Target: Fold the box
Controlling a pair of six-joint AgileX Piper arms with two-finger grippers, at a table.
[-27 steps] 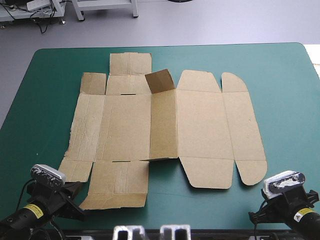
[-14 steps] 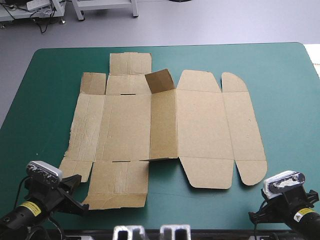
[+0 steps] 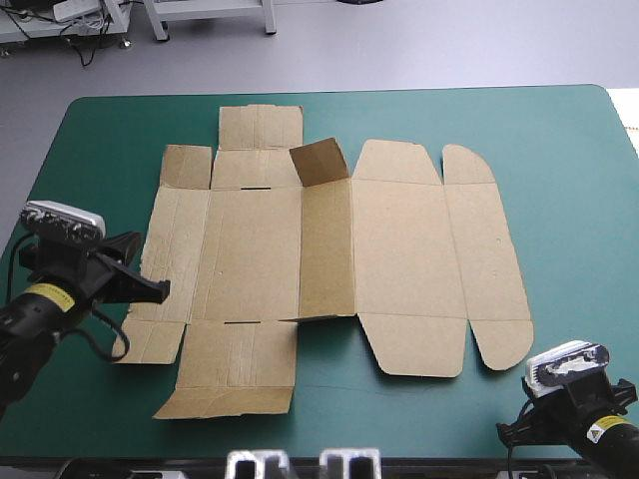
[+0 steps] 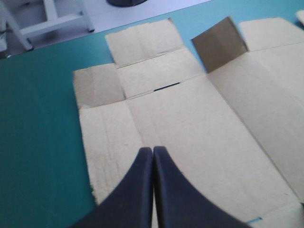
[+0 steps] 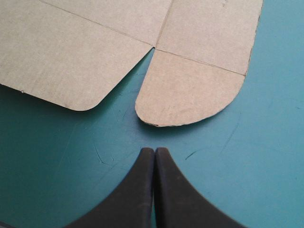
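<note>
Since just before, the left gripper (image 4: 153, 150) has swung from the table's near-left corner forward to the left side of the box (image 3: 399, 249), a flat, cut sheet of brown corrugated board. Its black fingers meet in a point over the creased leftmost panel, gripping nothing. The box lies spread across the middle of the teal-green table cover (image 3: 559, 150), with one small flap (image 3: 319, 160) standing up toward the far edge. The right gripper (image 5: 155, 150), fingers pressed together and empty, sits over scuffed cover just short of a rounded near flap (image 5: 190, 95).

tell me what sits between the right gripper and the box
Only bare teal-green cover separates the right gripper from the box, seen in the right wrist view.
</note>
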